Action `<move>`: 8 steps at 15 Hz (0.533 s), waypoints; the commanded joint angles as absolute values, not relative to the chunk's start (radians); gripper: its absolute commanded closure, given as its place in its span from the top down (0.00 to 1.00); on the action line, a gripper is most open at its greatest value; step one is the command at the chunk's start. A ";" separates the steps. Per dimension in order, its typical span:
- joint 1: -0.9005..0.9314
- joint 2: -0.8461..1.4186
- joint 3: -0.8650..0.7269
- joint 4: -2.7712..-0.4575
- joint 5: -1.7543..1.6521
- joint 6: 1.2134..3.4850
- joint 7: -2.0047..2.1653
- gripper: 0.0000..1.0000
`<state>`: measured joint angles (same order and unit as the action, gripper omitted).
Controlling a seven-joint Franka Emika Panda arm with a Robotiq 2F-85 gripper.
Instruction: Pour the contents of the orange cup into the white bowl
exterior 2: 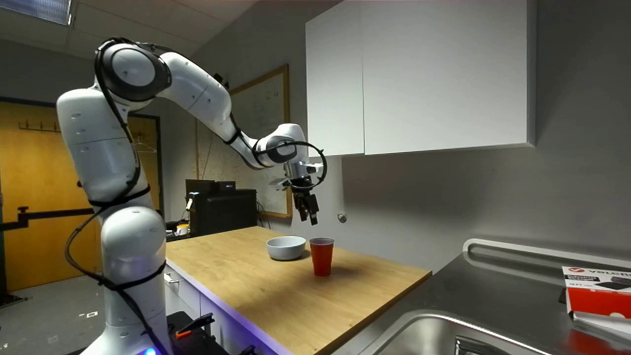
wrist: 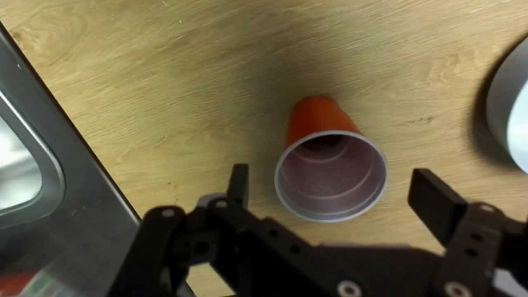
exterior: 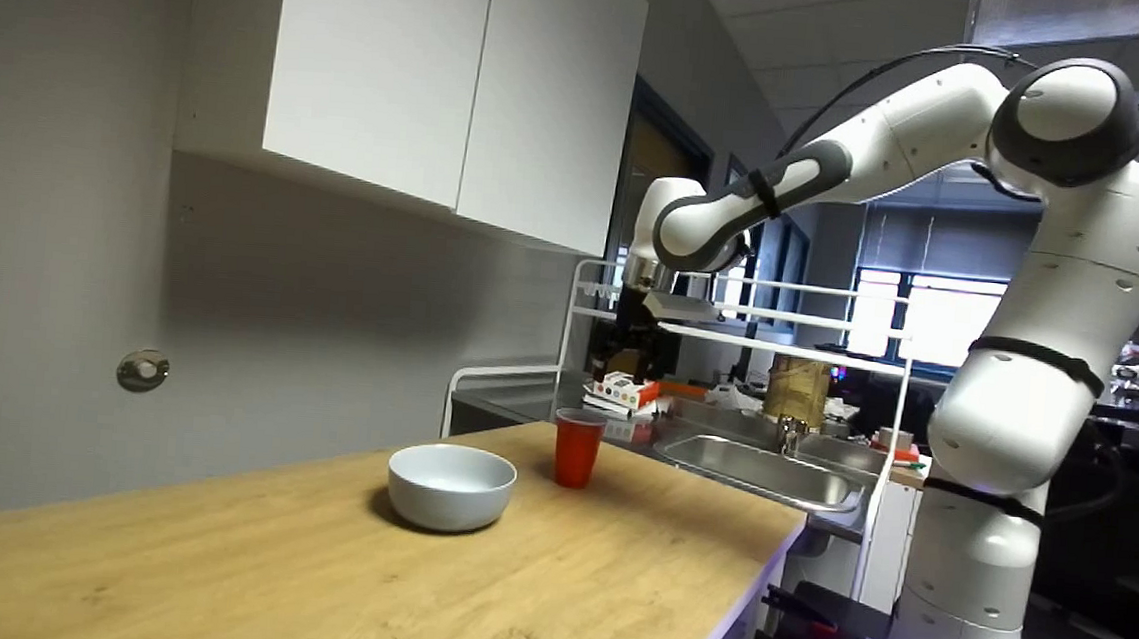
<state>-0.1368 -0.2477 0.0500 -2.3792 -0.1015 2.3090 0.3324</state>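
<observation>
The orange cup [exterior: 577, 452] stands upright on the wooden counter in both exterior views [exterior 2: 322, 259]. In the wrist view the cup [wrist: 317, 115] is seen from above; its bottom is dark, so I cannot tell what is inside. The white bowl [exterior: 450, 492] stands beside it, apart from it, also in an exterior view [exterior 2: 286, 248]. In the wrist view the bowl [wrist: 505, 99] is cut off at the right edge. My gripper [wrist: 332, 173] is open and empty, pointing down above the cup, fingers apart on either side of its rim. It shows above the counter in an exterior view [exterior 2: 309, 218].
The wooden counter [exterior: 261, 569] ends at a dark metal sink top [exterior 2: 498, 291] with a sink basin [exterior: 765, 469]. A red and white box [exterior 2: 599, 296] lies on the sink top. White wall cabinets [exterior: 377, 65] hang above the counter. A white rack [exterior: 878, 501] frames the sink.
</observation>
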 commanded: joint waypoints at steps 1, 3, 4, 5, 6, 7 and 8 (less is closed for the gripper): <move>-0.132 -0.123 0.004 -2.293 -0.057 2.307 0.364 1.00; -0.128 -0.066 -0.016 -2.266 -0.036 2.309 0.373 1.00; -0.126 -0.040 -0.023 -2.252 -0.029 2.308 0.378 1.00; -0.125 -0.014 -0.030 -2.238 -0.023 2.307 0.383 1.00; -0.122 0.009 -0.036 -2.224 -0.011 2.306 0.383 1.00; -0.120 0.032 -0.042 -2.212 -0.001 2.305 0.383 1.00; -0.120 0.053 -0.048 -2.201 0.012 2.307 0.378 1.00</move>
